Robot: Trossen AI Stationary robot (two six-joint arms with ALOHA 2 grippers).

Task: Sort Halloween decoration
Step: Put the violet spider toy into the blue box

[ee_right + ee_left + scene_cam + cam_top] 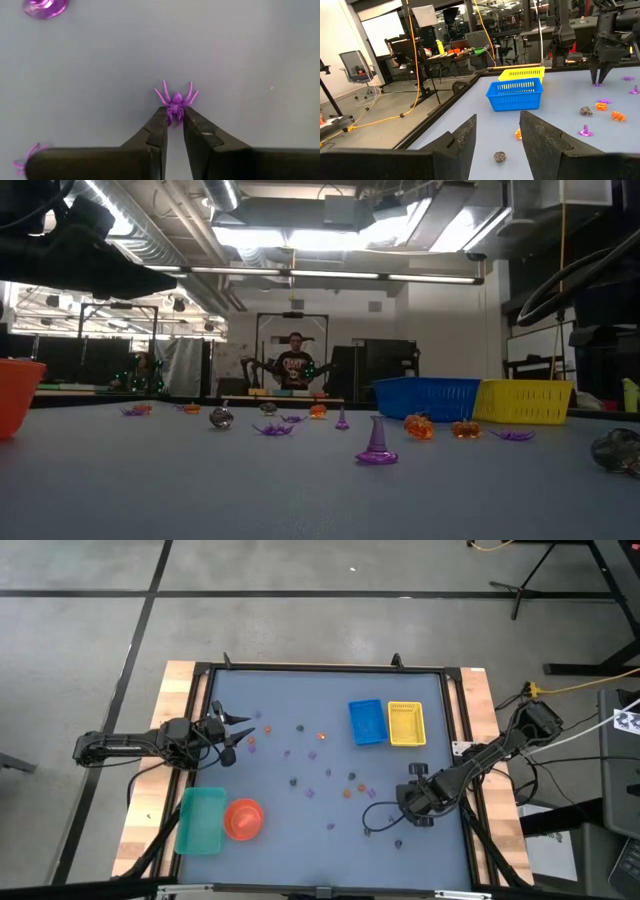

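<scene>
My right jaws [175, 119] are down at the grey-blue desk [300, 830], near its right front part, and they pinch the rear of a small purple plastic spider [176, 102] that lies flat on the surface. The two dark fingers touch its body from either side; its legs spread out ahead of the tips. In the high view the right gripper [412, 796] sits low on the desk, well in front of the yellow slotted rectangular tray [406, 724].

My left jaws [496, 131] stand apart with nothing between them, held above the left part of the desk, pointing across toward the blue slotted rectangular tray [515, 94], which stands just beside the yellow one.

The rest of the Halloween decoration, tiny orange, purple and dark grey pieces [320, 775], lies scattered over the middle of the desk, between the two arms. From the low view I see a purple witch-hat-shaped piece [376, 443] upright near the camera, orange pumpkin-like pieces [419, 426] behind it, and more purple spiders flat on the surface. A second purple piece [45, 7] lies near the spider I hold.

At the front left of the desk lie a green rectangular tray [200, 819] and a round orange bowl [243, 819], touching or nearly so.

A person [296, 363] is in the room beyond the desk.
</scene>
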